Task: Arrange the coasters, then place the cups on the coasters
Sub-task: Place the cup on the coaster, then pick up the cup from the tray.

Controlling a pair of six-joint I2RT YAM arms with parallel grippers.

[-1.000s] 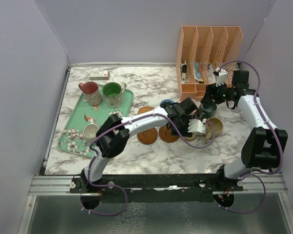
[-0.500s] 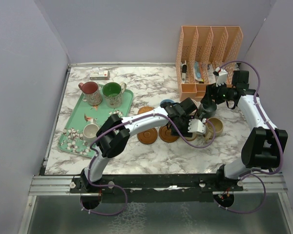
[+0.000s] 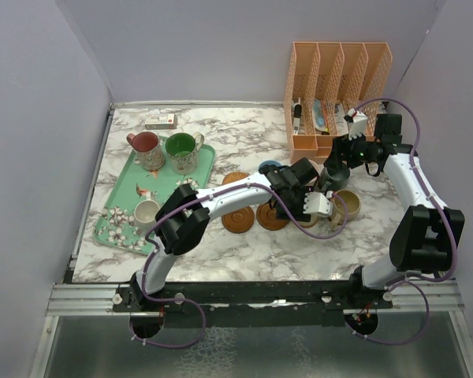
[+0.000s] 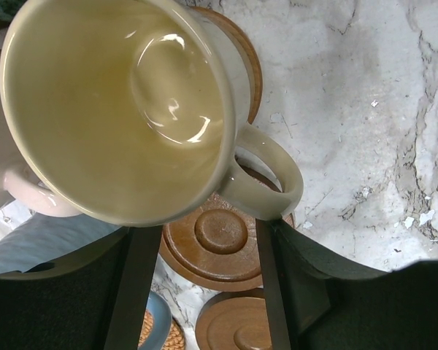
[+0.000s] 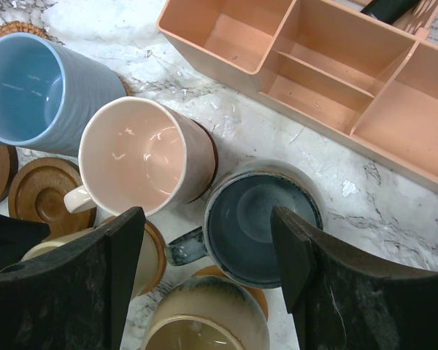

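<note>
The left gripper (image 4: 199, 233) had its fingers (image 4: 133, 292) partly apart. The cream mug (image 4: 109, 102) hid their tips, so I could not tell whether they touched it. That mug stood on a brown coaster (image 4: 251, 55), with its handle turned toward the right-hand finger. Between the fingers a ringed coaster (image 4: 220, 233) lay bare on the marble table (image 4: 350, 109), and another disc (image 4: 233, 328) lay just beside it.

The right gripper (image 5: 208, 211) stood wide over the dark mug (image 5: 259, 219), not closed on it. A gap showed between the mug's handle and one finger. The other finger (image 5: 296, 255) overlapped the rim in the wrist view, so contact there could not be told.

Just beside the dark mug, the pink mug (image 5: 142, 153) sat on a dark coaster (image 5: 210, 157). The blue cup (image 5: 29, 84) sat on a woven coaster (image 5: 14, 29). A tan cup (image 5: 204, 324) stood on an orange coaster (image 5: 237, 281), touching neither gripper. One more bare coaster (image 5: 40, 191) lay left of the blue cup.

The peach organizer (image 5: 328, 73) stood behind the mugs. Well apart, at the table's left, the tray (image 3: 138, 183) held the red mug (image 3: 146, 150), the green mug (image 3: 181, 152) and a pale mug (image 3: 147, 211). A small box (image 3: 160, 120) lay beyond the tray.
</note>
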